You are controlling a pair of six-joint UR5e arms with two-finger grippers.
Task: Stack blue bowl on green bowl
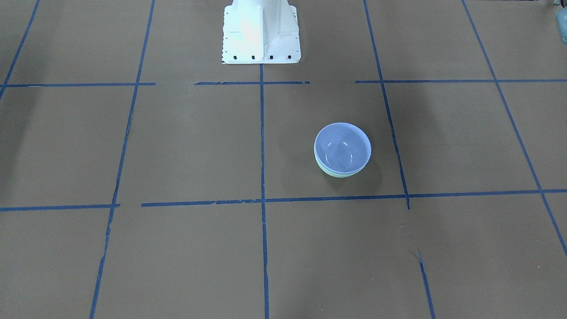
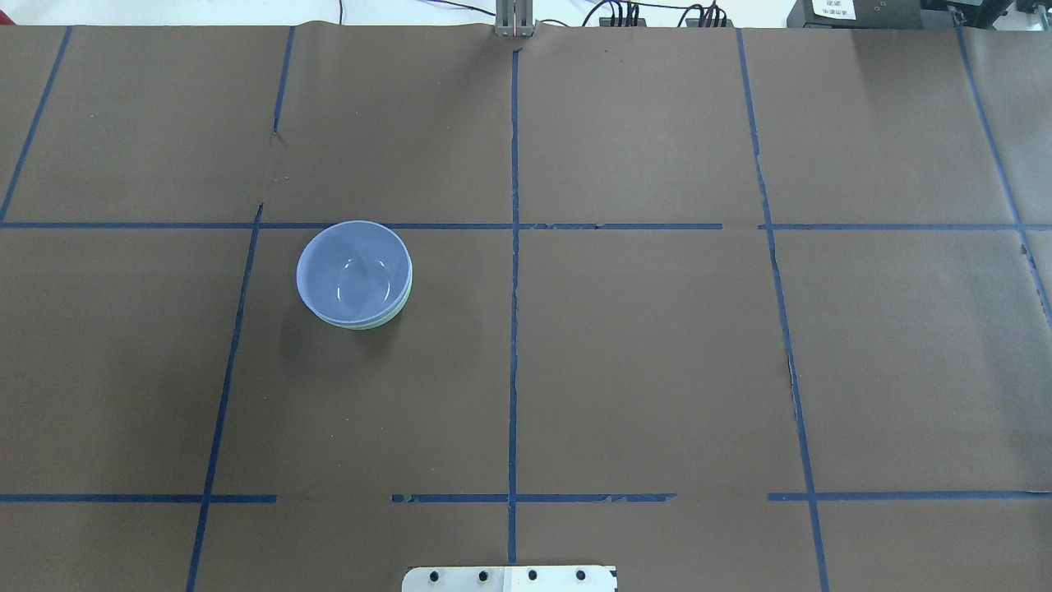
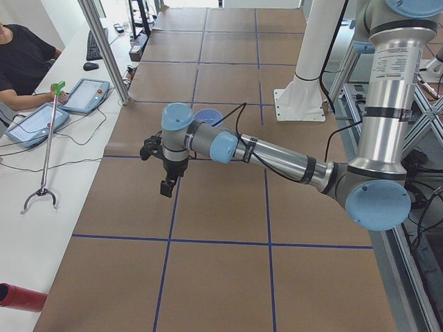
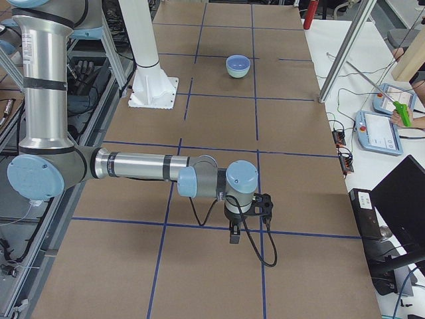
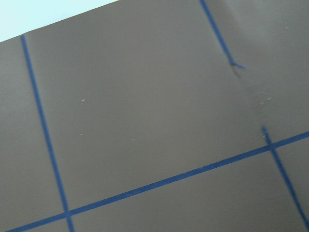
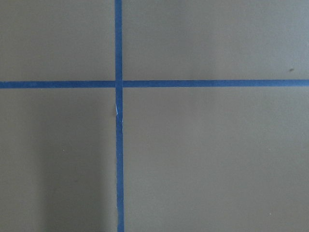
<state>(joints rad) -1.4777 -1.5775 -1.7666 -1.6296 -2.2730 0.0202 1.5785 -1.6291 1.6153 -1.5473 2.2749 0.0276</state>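
The blue bowl [image 1: 342, 148] sits nested inside the green bowl [image 1: 336, 174], of which only a mint sliver of rim and side shows. The stack also shows in the overhead view, blue bowl [image 2: 353, 271] in green bowl [image 2: 366, 325], left of the centre line. In the right side view the stack [image 4: 238, 64] stands far up the table. My left gripper [image 3: 167, 187] hangs above the table, apart from the bowls, and shows only in the left side view. My right gripper [image 4: 234, 236] hangs far from the bowls. Both are open.
The robot's white base [image 1: 261, 35] stands at the table's edge. The brown table [image 2: 657, 370] carries a grid of blue tape. Beside the table are a frame post [image 3: 104, 48], tablets [image 3: 84, 95], a grabber tool [image 3: 45, 149] and a seated operator [image 3: 21, 62].
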